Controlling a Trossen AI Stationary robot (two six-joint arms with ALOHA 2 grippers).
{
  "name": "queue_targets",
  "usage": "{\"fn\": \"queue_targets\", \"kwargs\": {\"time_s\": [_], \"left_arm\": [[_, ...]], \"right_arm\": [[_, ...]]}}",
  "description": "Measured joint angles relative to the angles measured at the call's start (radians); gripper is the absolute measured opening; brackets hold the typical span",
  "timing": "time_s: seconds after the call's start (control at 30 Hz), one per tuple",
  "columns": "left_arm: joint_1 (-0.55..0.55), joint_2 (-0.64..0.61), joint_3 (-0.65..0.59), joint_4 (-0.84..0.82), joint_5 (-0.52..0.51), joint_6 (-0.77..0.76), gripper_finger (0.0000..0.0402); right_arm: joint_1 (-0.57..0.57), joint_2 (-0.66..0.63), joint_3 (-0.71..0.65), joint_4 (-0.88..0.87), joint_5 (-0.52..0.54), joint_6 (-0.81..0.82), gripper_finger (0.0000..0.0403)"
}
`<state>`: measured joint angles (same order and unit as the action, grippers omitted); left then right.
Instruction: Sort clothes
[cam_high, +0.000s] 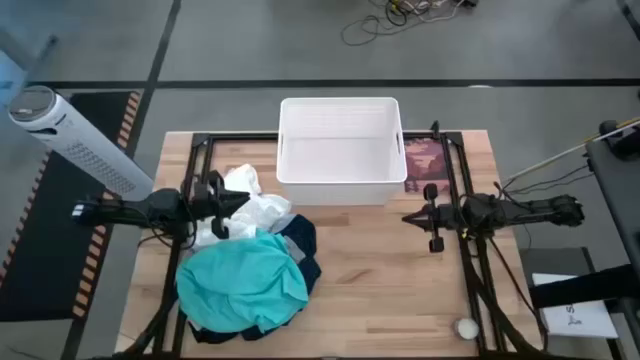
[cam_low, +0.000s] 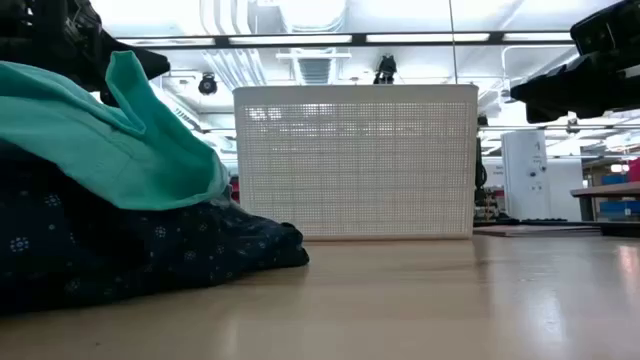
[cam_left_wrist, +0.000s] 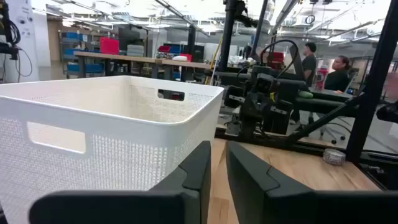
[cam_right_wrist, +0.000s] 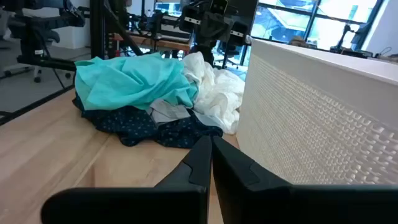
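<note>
The clothes lie in a pile on the table's left near part. A teal garment (cam_high: 245, 285) (cam_right_wrist: 130, 78) lies on top of a dark navy dotted one (cam_high: 305, 262) (cam_low: 150, 250). A grey one (cam_right_wrist: 166, 111) and white ones (cam_high: 258, 205) (cam_right_wrist: 217, 93) lie on the pile's far side. My left gripper (cam_high: 240, 205) (cam_left_wrist: 217, 155) hovers over the white clothes, level, its fingers a narrow gap apart and empty. My right gripper (cam_high: 408, 217) (cam_right_wrist: 210, 149) is shut and empty, level, to the right of the pile. The white basket (cam_high: 340, 150) stands at the far middle.
A dark red mat (cam_high: 425, 162) lies right of the basket. A small round object (cam_high: 465, 327) sits near the table's right near corner. A white tower device (cam_high: 75, 140) stands off the table's left. People (cam_left_wrist: 339, 71) stand in the room beyond. Bare wood (cam_high: 390, 280) lies between pile and right arm.
</note>
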<state>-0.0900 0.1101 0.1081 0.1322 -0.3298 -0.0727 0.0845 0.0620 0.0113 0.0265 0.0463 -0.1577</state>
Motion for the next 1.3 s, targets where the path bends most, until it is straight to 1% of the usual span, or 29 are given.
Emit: {"fn": "queue_targets", "kwargs": {"time_s": [0.93, 1.07, 1.17, 1.3], "left_arm": [[0.0, 0.0, 0.0, 0.0, 0.0, 0.0, 0.0038], [0.0, 0.0, 0.0, 0.0, 0.0, 0.0, 0.0038], [0.0, 0.0, 0.0, 0.0, 0.0, 0.0, 0.0038], [0.0, 0.0, 0.0, 0.0, 0.0, 0.0, 0.0038]], "right_arm": [[0.0, 0.0, 0.0, 0.004, 0.0, 0.0, 0.0], [0.0, 0.0, 0.0, 0.019, 0.0, 0.052, 0.0], [0.0, 0.0, 0.0, 0.1, -0.001, 0.11, 0.0], [0.0, 0.0, 0.0, 0.243, -0.001, 0.145, 0.0]]}}
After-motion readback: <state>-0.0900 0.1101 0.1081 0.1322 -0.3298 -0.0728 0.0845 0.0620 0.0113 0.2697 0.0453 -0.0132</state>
